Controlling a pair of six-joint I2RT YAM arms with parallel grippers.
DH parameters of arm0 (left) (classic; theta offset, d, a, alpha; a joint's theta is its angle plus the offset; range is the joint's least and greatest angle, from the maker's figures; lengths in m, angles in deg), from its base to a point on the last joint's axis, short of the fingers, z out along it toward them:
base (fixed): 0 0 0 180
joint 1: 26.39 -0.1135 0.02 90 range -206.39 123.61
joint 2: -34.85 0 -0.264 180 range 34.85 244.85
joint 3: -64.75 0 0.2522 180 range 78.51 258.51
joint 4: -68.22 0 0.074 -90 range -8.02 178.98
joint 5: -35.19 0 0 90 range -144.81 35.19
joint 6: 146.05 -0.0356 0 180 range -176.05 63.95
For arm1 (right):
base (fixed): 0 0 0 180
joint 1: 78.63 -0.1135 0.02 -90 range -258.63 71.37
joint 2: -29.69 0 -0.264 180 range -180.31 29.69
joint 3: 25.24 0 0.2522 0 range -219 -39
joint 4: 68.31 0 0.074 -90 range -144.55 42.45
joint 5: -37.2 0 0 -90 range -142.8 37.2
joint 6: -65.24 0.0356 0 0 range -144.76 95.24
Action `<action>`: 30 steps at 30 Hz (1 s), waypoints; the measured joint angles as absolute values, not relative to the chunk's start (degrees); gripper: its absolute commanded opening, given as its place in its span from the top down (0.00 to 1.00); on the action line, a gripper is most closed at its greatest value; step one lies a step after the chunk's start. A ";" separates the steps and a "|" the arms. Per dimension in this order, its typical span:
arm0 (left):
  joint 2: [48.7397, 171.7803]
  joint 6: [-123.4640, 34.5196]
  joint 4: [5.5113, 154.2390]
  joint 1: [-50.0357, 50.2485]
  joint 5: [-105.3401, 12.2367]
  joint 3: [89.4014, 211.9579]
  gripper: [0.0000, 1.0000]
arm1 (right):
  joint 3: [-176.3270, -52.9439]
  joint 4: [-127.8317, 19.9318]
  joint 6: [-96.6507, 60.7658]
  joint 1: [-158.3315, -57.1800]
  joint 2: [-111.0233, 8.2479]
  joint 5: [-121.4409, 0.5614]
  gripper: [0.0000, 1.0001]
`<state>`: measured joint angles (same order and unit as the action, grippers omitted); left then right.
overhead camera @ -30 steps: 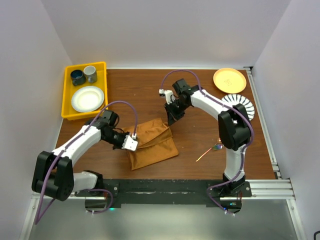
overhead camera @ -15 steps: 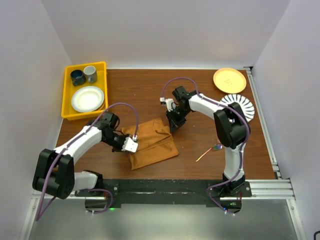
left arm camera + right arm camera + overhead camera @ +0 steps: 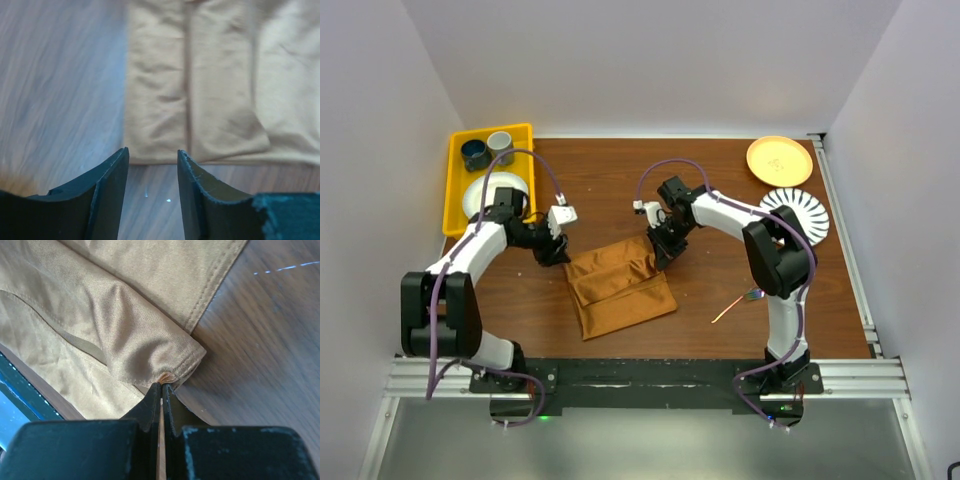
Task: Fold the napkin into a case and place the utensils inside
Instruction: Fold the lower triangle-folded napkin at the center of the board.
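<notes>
Left gripper (image 3: pixel 152 159) pulled off napkin (image 3: pixel 620 290) toward yellow tray (image 3: pixel 448 190), jaws apart; right gripper (image 3: pixel 161 386) pinches its corner.

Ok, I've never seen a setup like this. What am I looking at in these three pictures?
This is a robot: a left arm and a right arm, bolted at the near edge of a wooden table. The wide picture looks down from above; the other two come from a camera on each wrist. On the table lie a folded rust-brown napkin, shiny utensils, an orange plate, a ribbed white plate and a yellow tray with dishes. The right arm's fingers pinch a corner of the napkin. The left arm's fingers stand apart, holding nothing.
</notes>
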<state>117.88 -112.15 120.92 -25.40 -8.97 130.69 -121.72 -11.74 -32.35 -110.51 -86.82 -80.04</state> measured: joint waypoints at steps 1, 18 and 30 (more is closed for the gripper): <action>118.38 -108.89 118.84 -25.62 -10.00 130.67 0.51 | -121.68 -11.76 -32.44 -110.66 -86.82 -79.80 1.00; 133.26 -82.71 110.40 -25.92 -17.89 133.73 0.67 | -121.26 -11.72 -33.36 -110.88 -86.82 -79.26 1.00; 133.05 -84.70 113.64 -27.43 -8.42 135.28 1.00 | -121.26 -11.67 -33.40 -110.88 -86.82 -79.26 0.99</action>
